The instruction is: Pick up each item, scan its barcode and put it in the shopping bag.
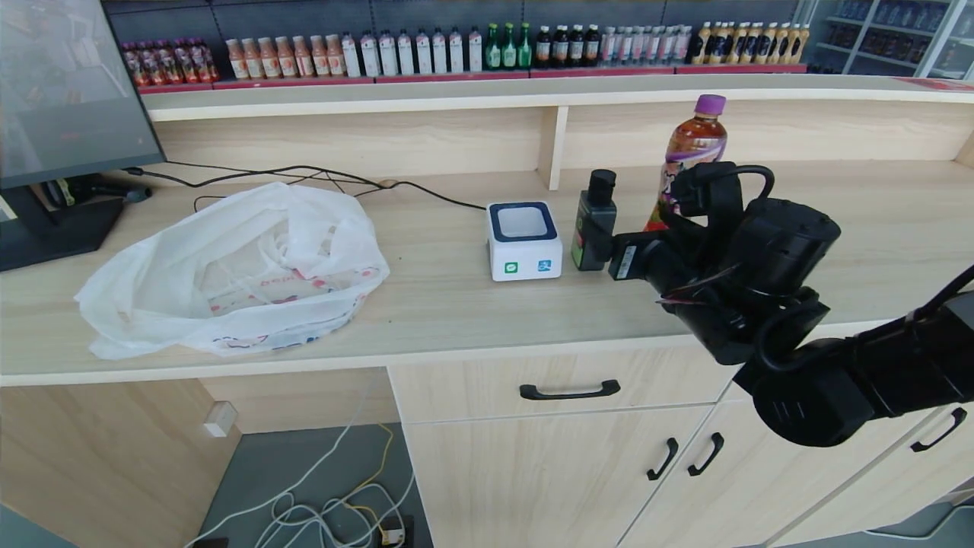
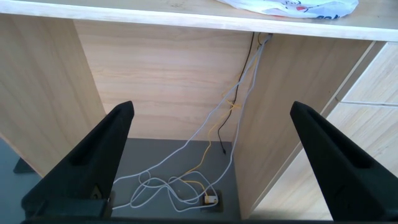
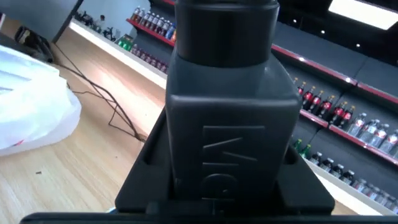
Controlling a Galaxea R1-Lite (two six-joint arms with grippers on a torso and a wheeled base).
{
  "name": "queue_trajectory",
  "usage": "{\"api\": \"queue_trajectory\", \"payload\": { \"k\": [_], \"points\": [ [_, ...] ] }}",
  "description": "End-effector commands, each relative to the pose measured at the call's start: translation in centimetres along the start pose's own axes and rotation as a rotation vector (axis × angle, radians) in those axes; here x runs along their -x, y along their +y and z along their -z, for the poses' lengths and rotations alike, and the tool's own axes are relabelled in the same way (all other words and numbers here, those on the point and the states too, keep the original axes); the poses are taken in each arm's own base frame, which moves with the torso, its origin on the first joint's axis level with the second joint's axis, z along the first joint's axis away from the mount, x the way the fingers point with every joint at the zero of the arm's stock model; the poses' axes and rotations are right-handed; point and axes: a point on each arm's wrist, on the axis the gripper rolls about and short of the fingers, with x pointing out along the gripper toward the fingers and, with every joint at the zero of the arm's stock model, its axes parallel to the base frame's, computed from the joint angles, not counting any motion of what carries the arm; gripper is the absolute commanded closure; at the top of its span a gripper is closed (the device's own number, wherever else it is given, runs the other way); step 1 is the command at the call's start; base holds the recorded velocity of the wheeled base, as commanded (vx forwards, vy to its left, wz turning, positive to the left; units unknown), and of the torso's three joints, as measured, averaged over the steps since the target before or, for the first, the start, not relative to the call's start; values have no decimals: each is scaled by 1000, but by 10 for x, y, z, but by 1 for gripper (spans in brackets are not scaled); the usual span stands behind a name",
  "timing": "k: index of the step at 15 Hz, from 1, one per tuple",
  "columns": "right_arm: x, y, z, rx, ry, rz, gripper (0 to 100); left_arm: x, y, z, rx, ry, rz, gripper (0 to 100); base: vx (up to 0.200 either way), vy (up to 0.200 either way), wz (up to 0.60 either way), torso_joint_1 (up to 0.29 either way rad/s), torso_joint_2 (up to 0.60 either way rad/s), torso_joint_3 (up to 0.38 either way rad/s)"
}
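Right pincer (image 1: 606,256) grips dark bottle (image 1: 594,219) beside scanner (image 1: 523,240).

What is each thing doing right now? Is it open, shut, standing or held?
shopping bag, lying open
dark bottle, upright, capped, held
purple-capped bottle, standing, capped
right end effector, shut on dark bottle
left end effector, open, holding nothing
drawer, shut

Quick count on the bench (image 1: 456,304): one white shopping bag (image 1: 228,266), one scanner box (image 1: 523,240), one dark grey bottle (image 1: 594,221), one purple-capped drink bottle (image 1: 696,144), one monitor (image 1: 68,84). Four black handles (image 1: 569,392) underneath.
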Motion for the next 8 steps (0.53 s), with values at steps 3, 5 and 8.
{"api": "queue_trajectory", "payload": {
  "k": [3, 5, 8],
  "points": [
    [26, 10, -29, -155, 66, 28, 100, 0, 0, 0, 1, 0, 0, 0, 0, 0, 0, 0, 0, 0],
    [37, 13, -32, -198, 105, 57, 100, 0, 0, 0, 1, 0, 0, 0, 0, 0, 0, 0, 0, 0],
    [34, 16, -38, -265, 110, 126, 100, 0, 0, 0, 1, 0, 0, 0, 0, 0, 0, 0, 0, 0]
  ]
}}
